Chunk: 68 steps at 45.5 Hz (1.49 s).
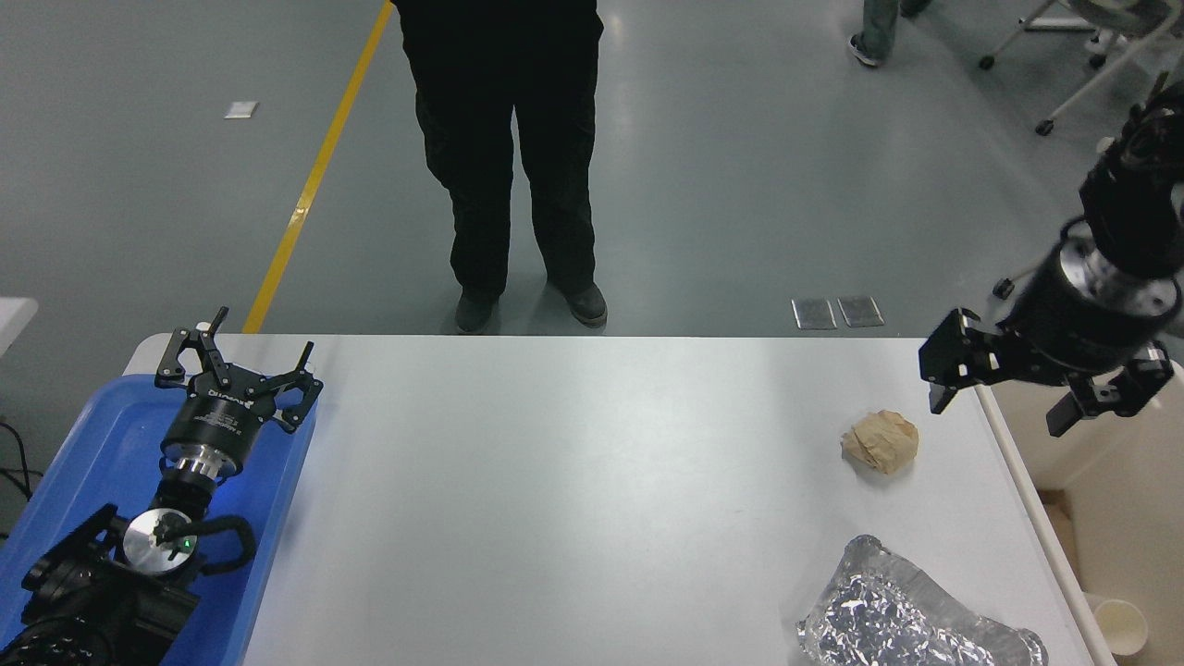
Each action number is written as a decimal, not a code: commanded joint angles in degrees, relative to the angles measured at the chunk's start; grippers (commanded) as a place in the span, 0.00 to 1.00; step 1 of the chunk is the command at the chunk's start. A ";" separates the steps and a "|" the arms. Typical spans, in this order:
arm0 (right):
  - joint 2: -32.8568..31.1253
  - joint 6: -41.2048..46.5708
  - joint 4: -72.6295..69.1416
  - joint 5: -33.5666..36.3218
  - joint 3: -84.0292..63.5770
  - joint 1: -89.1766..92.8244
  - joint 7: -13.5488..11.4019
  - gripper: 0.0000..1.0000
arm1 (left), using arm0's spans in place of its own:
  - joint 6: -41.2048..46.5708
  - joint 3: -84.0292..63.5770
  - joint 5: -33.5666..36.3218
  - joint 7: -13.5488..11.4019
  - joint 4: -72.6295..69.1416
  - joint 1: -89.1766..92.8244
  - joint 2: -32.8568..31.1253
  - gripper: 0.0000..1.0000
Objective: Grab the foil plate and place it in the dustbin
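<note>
— Hovering where?
— Over the dustbin [1124, 481] — my right gripper [1004, 407], fingers spread, empty. Left gripper [239, 370] parked, spread too.
— The foil plate [911, 620]?
— On the table's [573, 481] near right corner.

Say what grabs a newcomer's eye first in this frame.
The right gripper, open and empty, hanging over the table's right edge above the cream dustbin. Next, the shiny crumpled foil plate at the table's near right corner, with a tan paper ball beyond it. The left gripper sits parked over the blue tray, and a person's dark legs stand at the far side.
</note>
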State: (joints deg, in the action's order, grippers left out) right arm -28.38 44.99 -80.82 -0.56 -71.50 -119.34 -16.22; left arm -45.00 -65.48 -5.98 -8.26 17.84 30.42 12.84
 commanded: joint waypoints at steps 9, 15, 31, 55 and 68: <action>-1.42 -2.71 -0.30 -30.00 13.40 18.00 -0.57 0.77 | 0.00 0.00 0.00 0.00 0.00 -0.01 -0.01 0.99; 2.27 -6.23 -1.79 -39.85 16.65 24.85 -0.83 0.70 | 0.00 0.00 0.00 0.00 0.00 -0.01 -0.01 0.99; 5.08 -30.57 -7.86 -61.12 18.24 37.51 -10.68 0.69 | 0.00 0.00 0.00 0.00 0.00 0.08 -0.01 0.99; 5.17 -36.73 -4.70 -67.29 19.56 44.37 -10.33 0.72 | 0.00 0.00 0.00 0.00 0.00 0.08 -0.01 0.99; 5.61 -36.64 -0.66 -65.53 18.07 45.95 -10.15 0.71 | 0.00 0.00 0.00 0.00 0.00 0.08 -0.01 0.99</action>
State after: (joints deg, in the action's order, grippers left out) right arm -23.14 8.80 -83.90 -66.63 -52.46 -74.96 -26.42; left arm -45.00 -65.48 -5.98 -8.26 17.84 30.49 12.83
